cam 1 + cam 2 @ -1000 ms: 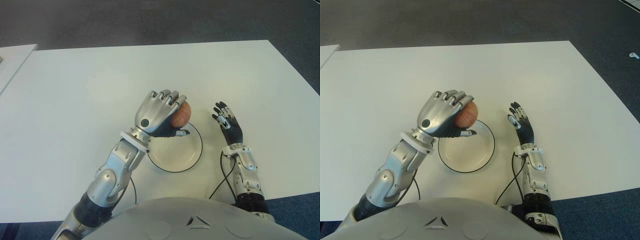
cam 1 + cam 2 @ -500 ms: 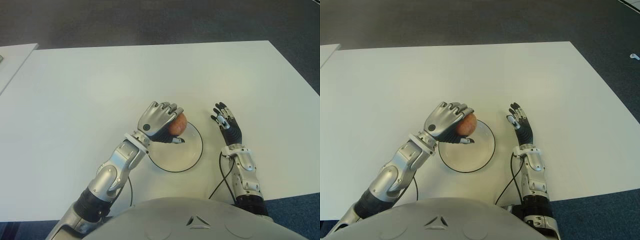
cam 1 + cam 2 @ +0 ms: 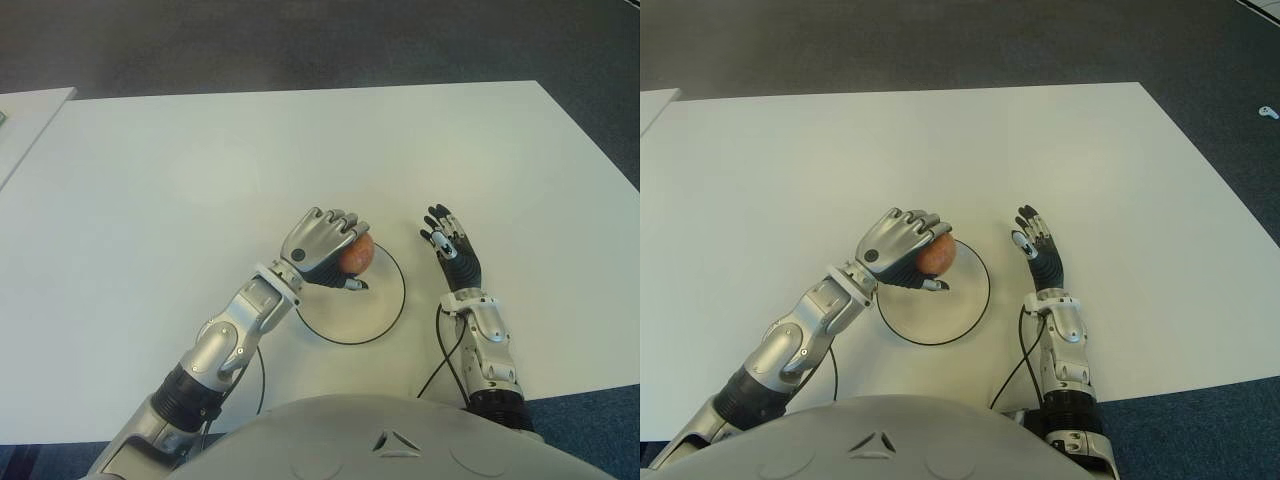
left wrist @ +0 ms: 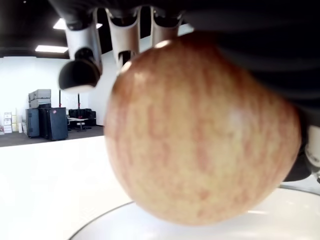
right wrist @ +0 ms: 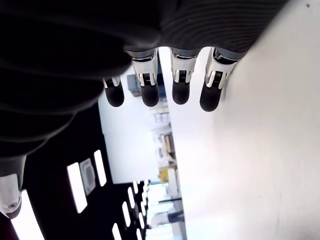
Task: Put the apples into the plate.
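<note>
In the left eye view, an apple (image 3: 358, 254) is gripped by the left robot hand (image 3: 322, 246) over the plate (image 3: 375, 310) at its 11 o'clock rim, on the white table (image 3: 200, 170). The right robot hand (image 3: 452, 248) is seen at the plate's 3 o'clock, fingers extended and empty.

In the left wrist view, the apple is seen just above the plate's rim.

In the right wrist view, straight fingers (image 5: 179, 90) are shown holding nothing.
</note>
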`<state>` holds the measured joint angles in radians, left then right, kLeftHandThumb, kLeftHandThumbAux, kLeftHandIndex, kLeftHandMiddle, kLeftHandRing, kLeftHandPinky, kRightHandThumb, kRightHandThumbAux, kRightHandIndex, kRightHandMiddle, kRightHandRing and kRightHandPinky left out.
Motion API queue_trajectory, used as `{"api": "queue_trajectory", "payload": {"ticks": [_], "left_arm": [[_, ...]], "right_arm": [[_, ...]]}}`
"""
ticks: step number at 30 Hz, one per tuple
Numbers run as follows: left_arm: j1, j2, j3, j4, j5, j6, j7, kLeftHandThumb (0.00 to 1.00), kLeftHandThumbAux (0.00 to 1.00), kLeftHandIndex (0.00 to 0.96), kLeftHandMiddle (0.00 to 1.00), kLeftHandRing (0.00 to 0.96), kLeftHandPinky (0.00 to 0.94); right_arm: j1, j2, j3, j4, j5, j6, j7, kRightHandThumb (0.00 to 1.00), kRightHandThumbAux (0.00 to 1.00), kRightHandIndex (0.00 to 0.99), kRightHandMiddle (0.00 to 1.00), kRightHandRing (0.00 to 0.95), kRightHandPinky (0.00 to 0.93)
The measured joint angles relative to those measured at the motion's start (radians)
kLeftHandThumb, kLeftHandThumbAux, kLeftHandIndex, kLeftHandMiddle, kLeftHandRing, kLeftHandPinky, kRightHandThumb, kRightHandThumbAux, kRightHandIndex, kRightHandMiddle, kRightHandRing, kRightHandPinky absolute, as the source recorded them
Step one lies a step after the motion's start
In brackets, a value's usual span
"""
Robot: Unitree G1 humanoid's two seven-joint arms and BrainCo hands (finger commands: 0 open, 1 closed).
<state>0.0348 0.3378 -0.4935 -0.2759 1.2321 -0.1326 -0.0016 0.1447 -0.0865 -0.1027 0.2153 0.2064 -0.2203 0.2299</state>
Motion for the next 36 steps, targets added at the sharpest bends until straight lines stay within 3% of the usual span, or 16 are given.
{"api": "queue_trajectory", "payload": {"ticks": [23, 28, 34, 35, 36], "left_arm": [[-0.002, 0.001, -0.039, 0.053, -0.034, 0.010, -0.059, 0.854, 0.662, 0.406, 0.526, 0.796, 0.800], [0.003, 0.000, -0.044, 0.052, -0.039, 0.019, -0.079, 0.861, 0.655, 0.426, 0.563, 0.800, 0.802], [0.006, 0.003, -0.065, 0.052, -0.042, 0.020, -0.103, 0.855, 0.653, 0.447, 0.500, 0.820, 0.820], [0.006, 0.005, -0.069, 0.052, -0.042, 0.020, -0.106, 0.812, 0.663, 0.443, 0.612, 0.828, 0.830], [0.006, 0.007, -0.072, 0.051, -0.042, 0.019, -0.108, 0.797, 0.667, 0.442, 0.652, 0.831, 0.834]], "right_arm": [[-0.002, 0.005, -0.001, 0.004, 0.012, 0.000, 0.003, 0.163, 0.500, 0.057, 0.043, 0.027, 0.049], [-0.002, 0.005, -0.001, 0.004, 0.012, 0.000, 0.003, 0.160, 0.507, 0.050, 0.037, 0.020, 0.040], [-0.002, 0.005, 0.000, 0.004, 0.010, 0.000, 0.003, 0.157, 0.508, 0.050, 0.036, 0.021, 0.048], [-0.002, 0.005, 0.001, 0.004, 0.010, 0.000, 0.003, 0.157, 0.508, 0.052, 0.037, 0.021, 0.049], [-0.002, 0.005, 0.001, 0.004, 0.010, 0.000, 0.003, 0.157, 0.508, 0.052, 0.037, 0.021, 0.049]]}}
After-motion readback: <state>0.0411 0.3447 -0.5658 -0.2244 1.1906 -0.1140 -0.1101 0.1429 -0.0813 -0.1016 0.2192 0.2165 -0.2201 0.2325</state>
